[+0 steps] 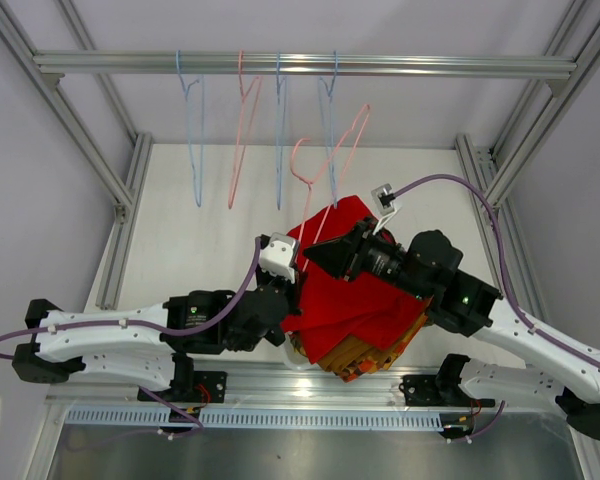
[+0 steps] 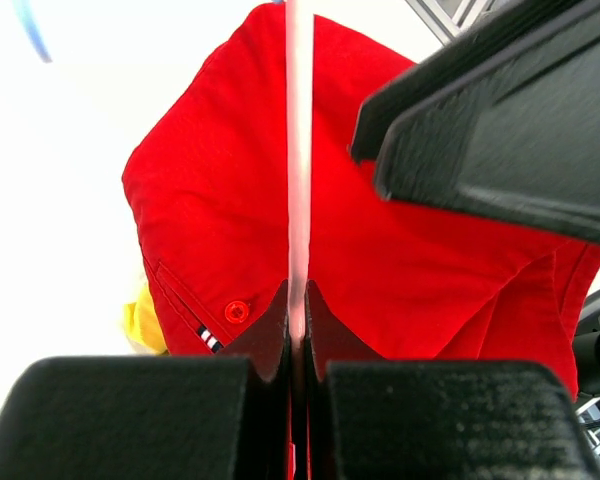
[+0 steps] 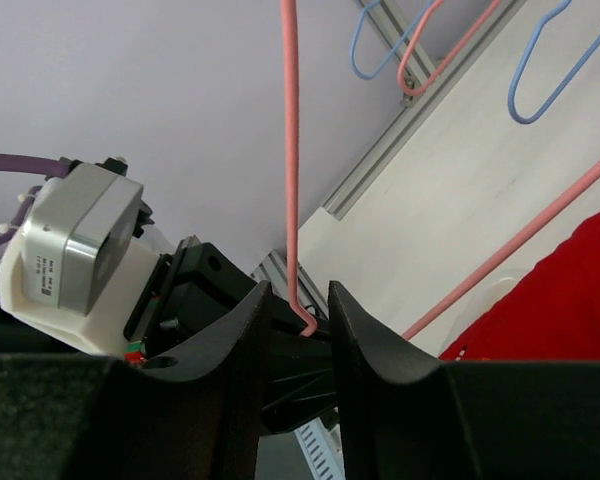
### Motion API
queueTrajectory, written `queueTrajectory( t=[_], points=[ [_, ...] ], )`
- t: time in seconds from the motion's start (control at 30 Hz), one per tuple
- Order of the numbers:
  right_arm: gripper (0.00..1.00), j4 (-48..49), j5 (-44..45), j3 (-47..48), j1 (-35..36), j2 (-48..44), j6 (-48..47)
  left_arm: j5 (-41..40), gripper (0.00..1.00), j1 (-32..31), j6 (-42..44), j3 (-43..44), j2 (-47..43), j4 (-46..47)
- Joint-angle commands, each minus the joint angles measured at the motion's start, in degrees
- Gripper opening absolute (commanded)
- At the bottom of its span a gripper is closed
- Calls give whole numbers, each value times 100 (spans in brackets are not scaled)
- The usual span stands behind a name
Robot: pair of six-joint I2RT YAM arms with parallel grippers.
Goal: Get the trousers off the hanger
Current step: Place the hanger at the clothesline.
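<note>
The left gripper [image 2: 297, 340] is clenching the pink hanger [image 2: 297, 150], its jaws pressing together on the thin wire that is running straight away from them. The right gripper [image 3: 300, 300] is standing released. Its fingers [image 3: 242, 340] are bracketing a bend of the same hanger without pinching it, with a gap showing on either side of the wire.

Under the hanger, the red trousers [image 2: 210, 200] are lying spread, their waistband button facing up just beside the clamped wire. Whether the cloth is looped over the hanger's bar or merely lying below it, I cannot tell. Further pairs are peeking out beneath: a yellow pair [image 2: 140, 325] and an orange-red patterned pair [image 1: 365, 362]. Beyond the pink hanger, other hangers [image 1: 195, 140] are dangling bare from the rail [image 1: 300, 65].

The step in hand looks like passing the hanger from the left gripper to the right, with the left arm anchoring the wire. The next move is probably calling for the right fingers to close on the bend. The left gripper would then let go, leaving the hanger with the right, taking care that the bend is not snagging the waistband.
</note>
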Motion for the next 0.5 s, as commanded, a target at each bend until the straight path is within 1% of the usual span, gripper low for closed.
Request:
queueTrajectory(
  t=[0.0,0.17,0.2,0.3,0.47],
  points=[
    [34,481,123,172,32,-11,-144,-84,1,-17,-163,243,-46,114],
    [40,569,123,313,32,183,-223,-40,0,-17,-172,260,-20,114],
    [44,595,123,321,23,244,-223,-40,1,-17,-189,243,-11,105],
    [49,639,123,392,15,367,-241,-4,1,-26,-216,216,-28,96],
    [51,780,115,462,-3,657,-249,22,0,-26,-233,225,-55,70]
  ],
)
